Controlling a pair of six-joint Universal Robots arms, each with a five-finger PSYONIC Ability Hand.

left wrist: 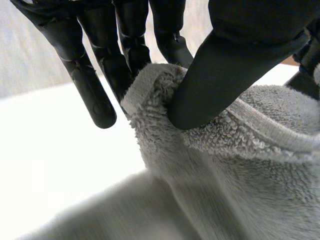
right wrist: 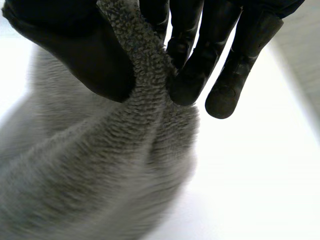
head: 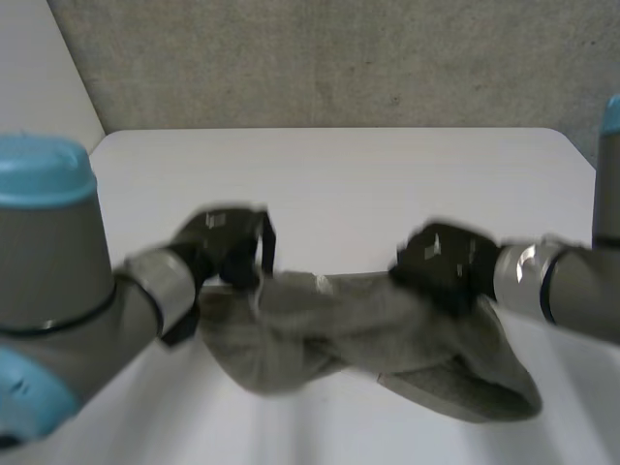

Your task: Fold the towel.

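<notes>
Bright, soft light — the white surface [right wrist: 260, 165] washes out to glare in both wrist views. The towel [head: 320, 339] casts a faint shadow; small glints mark the left robot hand [head: 218, 232] and right robot hand [head: 441, 254] — the far wall [head: 339, 58] is dimmer.

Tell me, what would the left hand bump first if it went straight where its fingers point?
Probably the white table: the left hand, pinching the towel, points down at it. Depth is unclear.
</notes>
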